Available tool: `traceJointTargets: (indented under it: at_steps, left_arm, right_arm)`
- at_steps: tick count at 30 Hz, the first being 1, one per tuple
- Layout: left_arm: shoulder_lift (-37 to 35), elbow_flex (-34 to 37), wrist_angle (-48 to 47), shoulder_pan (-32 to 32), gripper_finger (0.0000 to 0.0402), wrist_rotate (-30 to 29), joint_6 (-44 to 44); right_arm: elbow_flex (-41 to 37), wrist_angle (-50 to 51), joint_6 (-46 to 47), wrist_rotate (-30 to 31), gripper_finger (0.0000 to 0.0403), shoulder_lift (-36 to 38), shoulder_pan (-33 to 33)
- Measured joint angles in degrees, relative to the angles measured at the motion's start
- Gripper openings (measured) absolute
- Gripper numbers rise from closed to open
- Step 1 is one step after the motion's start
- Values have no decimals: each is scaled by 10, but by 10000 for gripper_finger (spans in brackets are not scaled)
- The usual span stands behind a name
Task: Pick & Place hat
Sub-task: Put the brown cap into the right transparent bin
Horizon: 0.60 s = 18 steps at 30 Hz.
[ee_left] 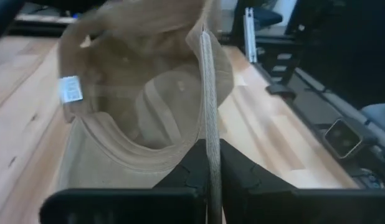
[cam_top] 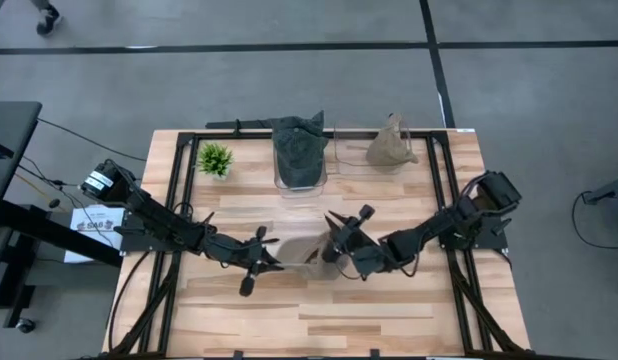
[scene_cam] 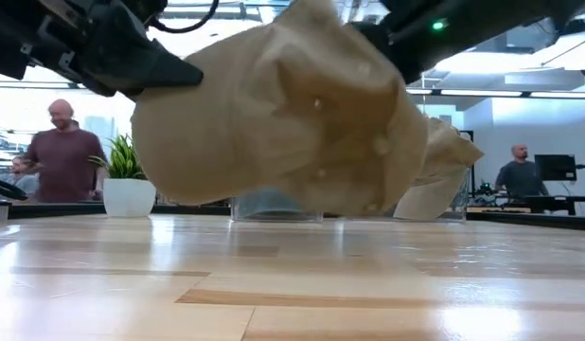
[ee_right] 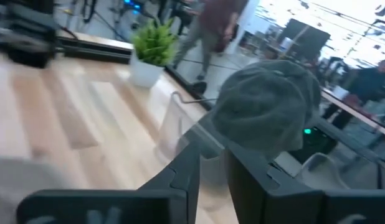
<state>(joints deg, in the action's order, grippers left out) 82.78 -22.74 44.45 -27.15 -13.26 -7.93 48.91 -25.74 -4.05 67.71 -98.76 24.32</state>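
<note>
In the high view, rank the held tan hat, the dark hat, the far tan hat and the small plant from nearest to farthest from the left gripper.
From the left gripper:
1. Held tan hat, right at the gripper, table centre.
2. Dark hat, in the left clear bin at the back.
3. Small plant, back left; nearly level with the dark hat, too close to call.
4. Far tan hat, in the right bin, farthest.
</note>
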Motion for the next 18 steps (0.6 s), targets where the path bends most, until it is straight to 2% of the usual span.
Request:
traceJointTargets:
  at_steps: [8, 18]
  left_arm:
    - [0, 0, 46, -21, 20, 4, 20]
    - [0, 0, 87, -24, 18, 5, 32]
  right_arm:
    - [29, -2, -5, -7, 59, 5, -47]
    - [52, -5, 50, -124, 59, 1, -53]
